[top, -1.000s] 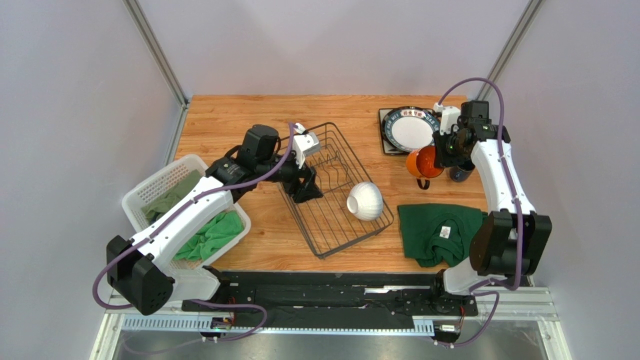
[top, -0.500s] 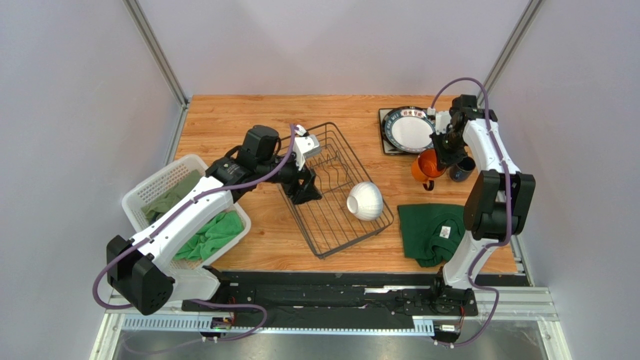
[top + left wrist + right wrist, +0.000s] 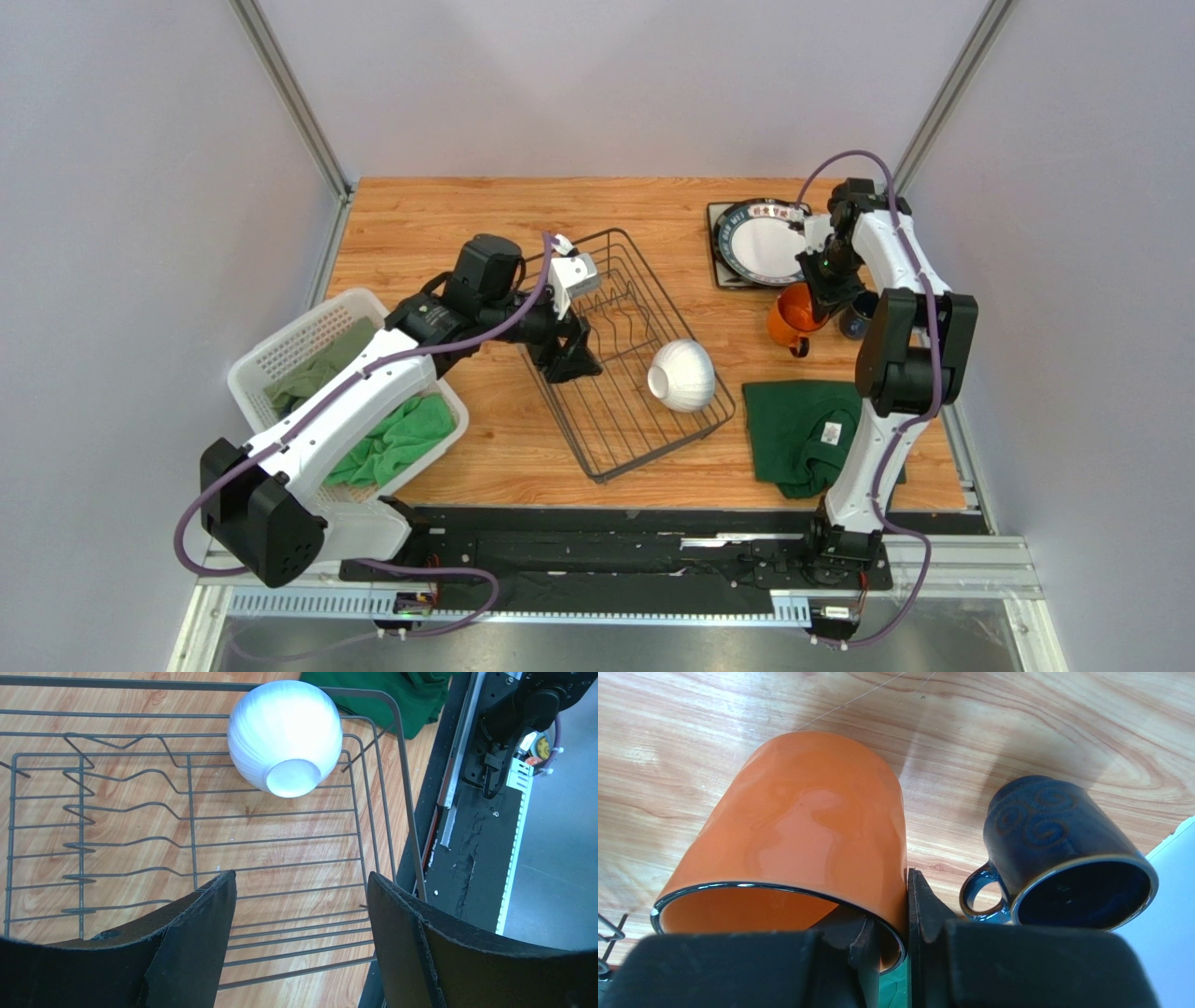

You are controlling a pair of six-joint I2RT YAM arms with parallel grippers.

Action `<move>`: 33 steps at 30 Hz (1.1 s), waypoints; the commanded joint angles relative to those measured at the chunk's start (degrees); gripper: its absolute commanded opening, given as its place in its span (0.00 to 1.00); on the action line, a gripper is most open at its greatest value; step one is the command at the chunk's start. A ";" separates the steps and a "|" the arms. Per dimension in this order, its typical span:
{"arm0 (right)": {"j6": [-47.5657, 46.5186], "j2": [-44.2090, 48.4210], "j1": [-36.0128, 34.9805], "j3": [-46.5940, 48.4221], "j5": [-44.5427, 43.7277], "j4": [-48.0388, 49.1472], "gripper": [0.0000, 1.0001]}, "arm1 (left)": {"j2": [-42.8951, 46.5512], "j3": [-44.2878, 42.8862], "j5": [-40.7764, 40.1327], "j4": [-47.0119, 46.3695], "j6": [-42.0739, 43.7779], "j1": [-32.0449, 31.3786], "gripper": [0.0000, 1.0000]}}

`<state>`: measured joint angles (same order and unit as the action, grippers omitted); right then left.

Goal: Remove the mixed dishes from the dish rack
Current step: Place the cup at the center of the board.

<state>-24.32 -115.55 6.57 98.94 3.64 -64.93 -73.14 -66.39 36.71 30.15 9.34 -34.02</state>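
The dish rack [image 3: 606,399] sits mid-table in your top view, its long axis running on a diagonal from upper left to lower right. To the upper right of it, off the rack, a round white plate [image 3: 765,245] with a dark rim lies flat on a square plate [image 3: 721,266]. The white ribbed bowl [image 3: 682,375] is the only dish you have left inside the rack. It lies tipped on its side at the rack's lower-right end, with its foot turned toward the left gripper [image 3: 300,882]. That gripper hangs over the rack's bare wires, jaws spread wide and holding nothing. Right of the rack, the orange mug [image 3: 801,826] is pinched at its rim by the right gripper [image 3: 906,910], one finger inside the wall and one outside. Its mouth faces the wrist camera, and you cannot tell whether its base rests on the wood. The dark blue mug [image 3: 1053,840] stands just beside it, its handle pointing toward the orange one.
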 commanded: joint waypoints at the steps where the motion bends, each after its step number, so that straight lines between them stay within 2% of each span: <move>1: -1.52 -0.91 0.55 4.33 -1.09 -0.99 0.00 | -0.77 -0.05 2.14 -0.97 0.68 0.27 0.76; 33: -3.72 -8.47 3.54 11.80 -0.39 -2.57 0.00 | -1.39 0.56 3.28 -1.85 0.24 0.18 0.76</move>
<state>-27.09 -123.83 9.85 107.22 2.09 -67.00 -74.30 -66.26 38.50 29.89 9.30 -34.02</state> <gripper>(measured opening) 0.143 0.760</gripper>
